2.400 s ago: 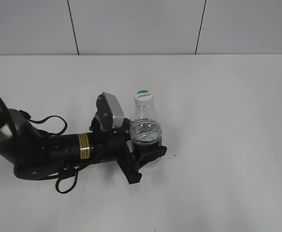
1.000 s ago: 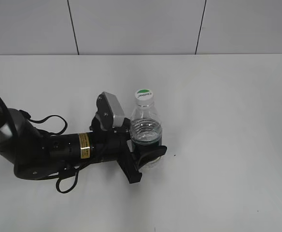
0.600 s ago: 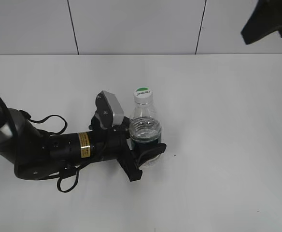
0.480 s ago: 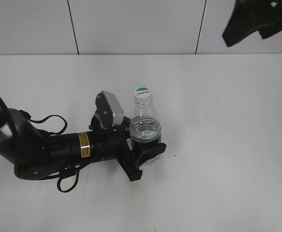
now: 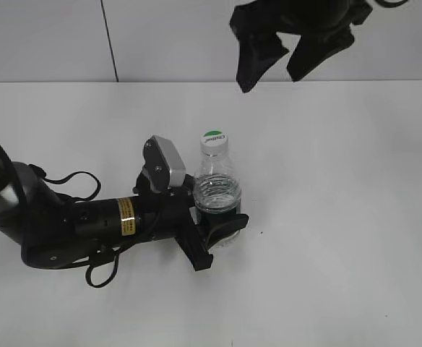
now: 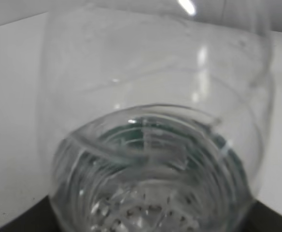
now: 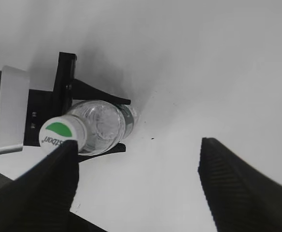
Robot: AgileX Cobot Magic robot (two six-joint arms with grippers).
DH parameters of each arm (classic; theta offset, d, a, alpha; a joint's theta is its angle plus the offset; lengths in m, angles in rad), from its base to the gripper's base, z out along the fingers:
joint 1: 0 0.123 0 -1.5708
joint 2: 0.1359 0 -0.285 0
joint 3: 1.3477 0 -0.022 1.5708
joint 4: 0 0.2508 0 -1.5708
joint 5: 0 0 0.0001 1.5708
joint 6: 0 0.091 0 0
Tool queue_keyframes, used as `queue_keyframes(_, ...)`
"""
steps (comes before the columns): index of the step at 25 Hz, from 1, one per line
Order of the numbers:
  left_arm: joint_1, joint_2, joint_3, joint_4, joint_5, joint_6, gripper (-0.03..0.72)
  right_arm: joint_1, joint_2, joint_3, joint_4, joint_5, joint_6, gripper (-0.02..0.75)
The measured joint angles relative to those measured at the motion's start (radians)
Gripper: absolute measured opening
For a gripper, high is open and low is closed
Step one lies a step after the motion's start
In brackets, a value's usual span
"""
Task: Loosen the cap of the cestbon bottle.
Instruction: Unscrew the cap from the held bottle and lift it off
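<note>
cap (image 5: 213,142): white with green mark, seated on bottle neck | cestbon bottle (image 5: 217,196): upright on white surface (image 5: 341,217), near its middle | left gripper (image 5: 222,225): jaws clamped around bottle's lower body, reaching from bottle's left | right gripper (image 5: 283,54): above and right of bottle, well apart, jaws spread wide, holding nothing

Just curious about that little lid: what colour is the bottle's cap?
The cap is white with a green half-circle on top, clearest in the right wrist view.
</note>
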Motion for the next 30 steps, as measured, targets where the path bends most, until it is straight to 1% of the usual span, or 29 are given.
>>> queue_keyframes(7, 0.0, -0.001, 0.0, 0.0, 0.004, 0.0, 0.402, 0.067, 0.086, -0.006, 0.015, 0.005, 0.011, 0.589)
queue_keyframes(18, 0.0, -0.001, 0.0, 0.0, 0.006, 0.003, 0.402, 0.078, 0.124, -0.01, 0.034, 0.006, 0.03, 0.589)
queue_keyframes(22, -0.001, -0.004, -0.003, 0.002, 0.017, 0.004, 0.402, 0.1, 0.124, -0.01, 0.034, 0.006, 0.03, 0.589)
queue_keyframes(25, -0.002, -0.008, -0.017, 0.009, 0.046, 0.004, 0.402, 0.126, 0.124, -0.01, 0.019, 0.006, 0.03, 0.589)
queue_keyframes(30, -0.002, -0.01, -0.028, 0.013, 0.067, 0.004, 0.402, 0.135, 0.124, -0.01, -0.02, 0.007, 0.032, 0.589)
